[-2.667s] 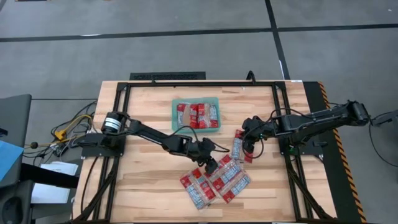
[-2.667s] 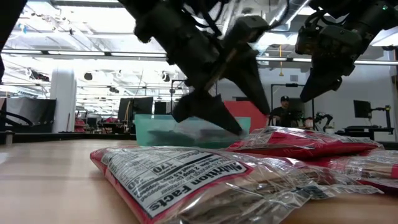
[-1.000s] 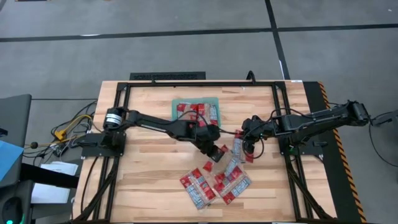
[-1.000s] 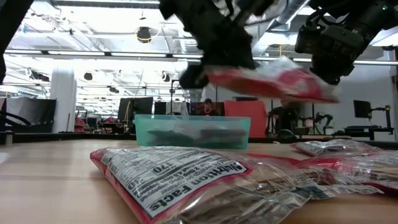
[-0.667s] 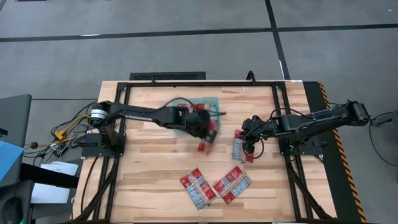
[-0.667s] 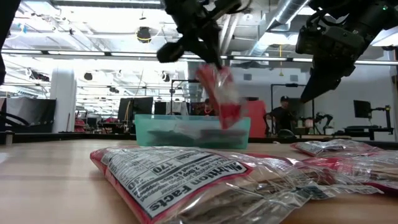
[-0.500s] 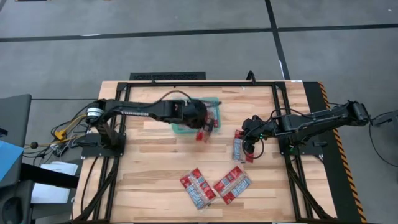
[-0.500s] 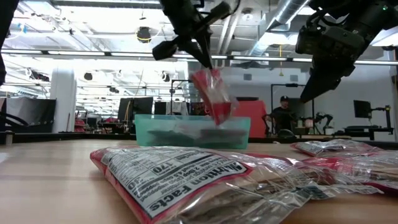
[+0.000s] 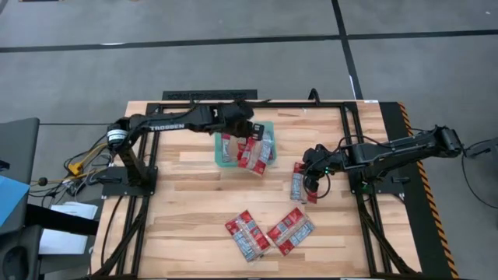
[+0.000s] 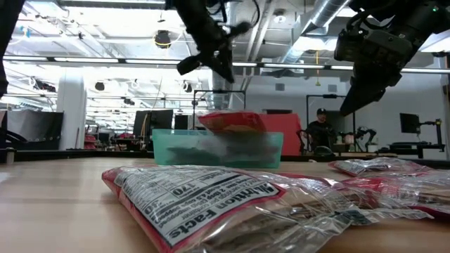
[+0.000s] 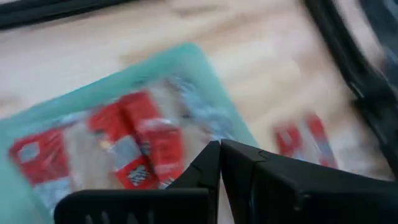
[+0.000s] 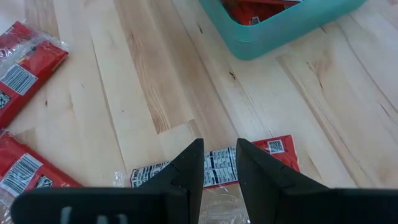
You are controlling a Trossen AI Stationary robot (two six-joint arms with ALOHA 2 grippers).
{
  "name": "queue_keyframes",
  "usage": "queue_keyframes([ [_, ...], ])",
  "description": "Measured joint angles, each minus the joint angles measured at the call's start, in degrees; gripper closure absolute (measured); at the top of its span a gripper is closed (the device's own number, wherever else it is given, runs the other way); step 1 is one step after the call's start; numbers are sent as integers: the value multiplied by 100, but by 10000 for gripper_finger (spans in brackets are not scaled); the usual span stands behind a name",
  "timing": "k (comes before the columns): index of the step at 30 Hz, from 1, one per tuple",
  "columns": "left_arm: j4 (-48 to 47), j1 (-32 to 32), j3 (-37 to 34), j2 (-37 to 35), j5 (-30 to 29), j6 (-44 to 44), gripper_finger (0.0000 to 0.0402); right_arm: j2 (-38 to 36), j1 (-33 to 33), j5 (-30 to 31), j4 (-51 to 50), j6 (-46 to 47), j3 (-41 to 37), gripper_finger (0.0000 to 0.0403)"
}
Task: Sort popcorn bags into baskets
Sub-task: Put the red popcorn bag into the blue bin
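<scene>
Light wood plank table with a black metal frame along its far edge and sides, yellow-black hazard tape down the right edge. Grey floor around it, crossed by dark lines. Bundled cables off the table's left edge, a dark chair at far left. Behind the table, an open industrial hall: bright ceiling strip lights, exposed ducts, a white column, dark monitors, a person far off at a bench.
</scene>
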Motion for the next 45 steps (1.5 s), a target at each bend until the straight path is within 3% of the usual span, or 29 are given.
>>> queue_keyframes([
  [3,-161,-186,4,-269,927,962,401,0,8,0,0,2,0,285],
  [5,-454,-494,9,-380,1178,1517,401,0,8,0,-4,2,0,285],
  [10,-1135,-1347,8,-305,1048,1982,401,0,8,0,-2,2,0,285],
  [17,-956,-2028,-2,409,279,1996,401,0,-7,0,5,-2,0,285],
  [27,-490,-1719,-4,1178,168,2053,401,0,-7,0,2,-13,0,285],
  [45,767,-836,-2,1194,122,2137,401,0,-5,171,13,0,0,285],
])
